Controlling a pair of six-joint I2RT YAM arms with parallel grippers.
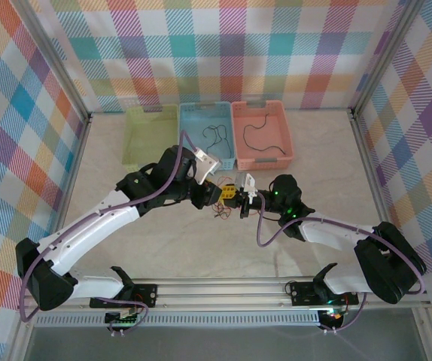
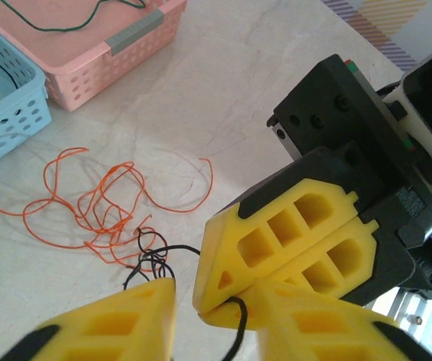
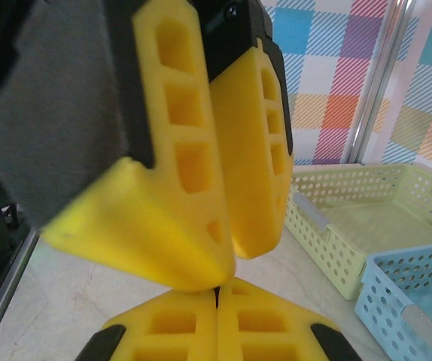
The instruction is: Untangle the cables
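surface (image 1: 201, 252): orange cable (image 2: 107, 226) in loose tangle, black cable (image 2: 150, 259) snarled at its edge | right claw (image 3: 217, 316) clamped on black cable, tips between jaws of left claw (image 2: 212, 292), part open | far: dark green cable (image 2: 54, 30) in pink basket (image 1: 265, 162); blue basket (image 1: 205, 107), green basket (image 1: 150, 139) beside

A thin orange-red wire (image 2: 107, 218) lies in loose overlapping loops on the middle of the counter (image 1: 314, 188). A short thin black wire (image 2: 152, 259) is snarled into its near end, one strand rising to the pinched tips of the right tool (image 2: 214, 297). A thin dark green wire (image 2: 65, 28) lies curled in the far pink plastic basket (image 2: 88, 71), well apart from them, and another thin dark wire (image 1: 216, 137) rests in the light-blue basket (image 1: 201, 107) left of it.
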